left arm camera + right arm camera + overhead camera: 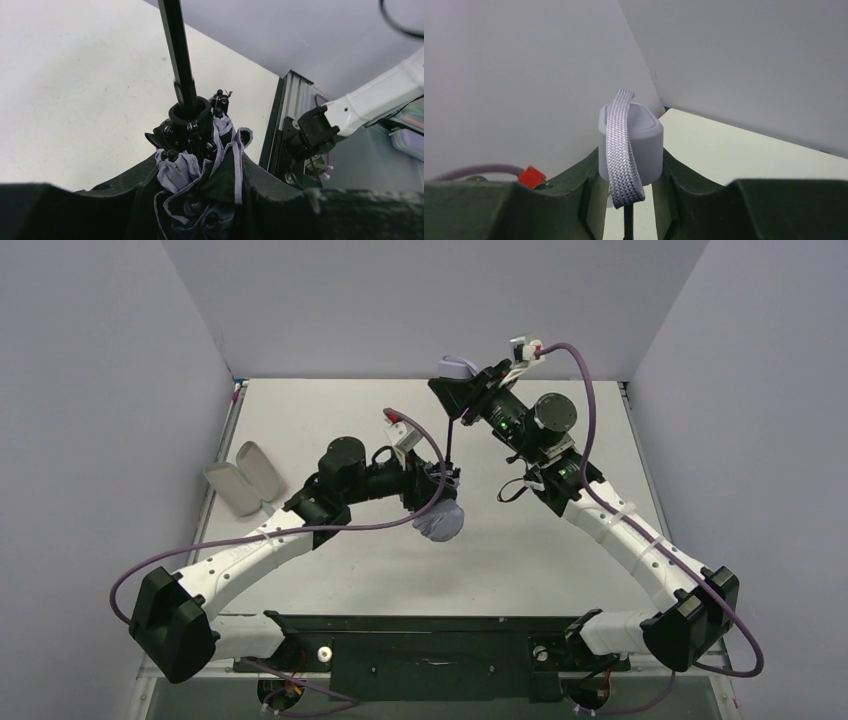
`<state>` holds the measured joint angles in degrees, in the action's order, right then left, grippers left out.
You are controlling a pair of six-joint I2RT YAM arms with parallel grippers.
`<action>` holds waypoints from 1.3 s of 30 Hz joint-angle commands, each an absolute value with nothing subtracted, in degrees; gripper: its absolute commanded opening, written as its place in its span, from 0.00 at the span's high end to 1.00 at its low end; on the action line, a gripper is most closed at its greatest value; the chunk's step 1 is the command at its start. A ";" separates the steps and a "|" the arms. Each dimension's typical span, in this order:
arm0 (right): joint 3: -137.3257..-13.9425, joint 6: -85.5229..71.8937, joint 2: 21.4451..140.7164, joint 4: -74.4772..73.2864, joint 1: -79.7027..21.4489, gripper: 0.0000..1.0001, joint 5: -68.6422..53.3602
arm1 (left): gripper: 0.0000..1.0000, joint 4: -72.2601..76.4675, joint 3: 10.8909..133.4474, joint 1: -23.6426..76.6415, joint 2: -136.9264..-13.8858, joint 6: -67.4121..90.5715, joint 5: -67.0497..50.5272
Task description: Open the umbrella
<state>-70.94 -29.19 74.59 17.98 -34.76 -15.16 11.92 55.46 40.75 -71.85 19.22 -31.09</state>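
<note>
The umbrella is held above the table between both arms. Its folded lilac-and-black canopy bundle [440,521] sits in my left gripper [432,502], which is shut on it; in the left wrist view the bundle [200,170] fills the jaws and the black runner ring [189,111] sits on the thin black shaft [176,50]. The shaft [451,440] runs up to the flat lilac handle [455,368]. My right gripper [462,386] is shut on the handle [630,142], with its woven lilac strap [623,150] hanging over the front.
A pale beige capsule case [244,477] lies open at the table's left edge. Grey walls enclose the table on three sides. The right arm's base [320,132] and the aluminium frame rail [280,125] show in the left wrist view.
</note>
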 commanded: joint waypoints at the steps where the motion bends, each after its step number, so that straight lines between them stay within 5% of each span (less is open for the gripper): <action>1: -76.34 -29.98 74.81 24.66 -32.93 0.71 -12.78 | 1.00 13.00 52.94 41.31 -69.93 15.92 -33.59; 39: -97.85 -37.23 84.16 33.58 -23.42 0.82 -9.81 | 1.00 4.28 37.55 41.27 -71.00 5.02 -34.28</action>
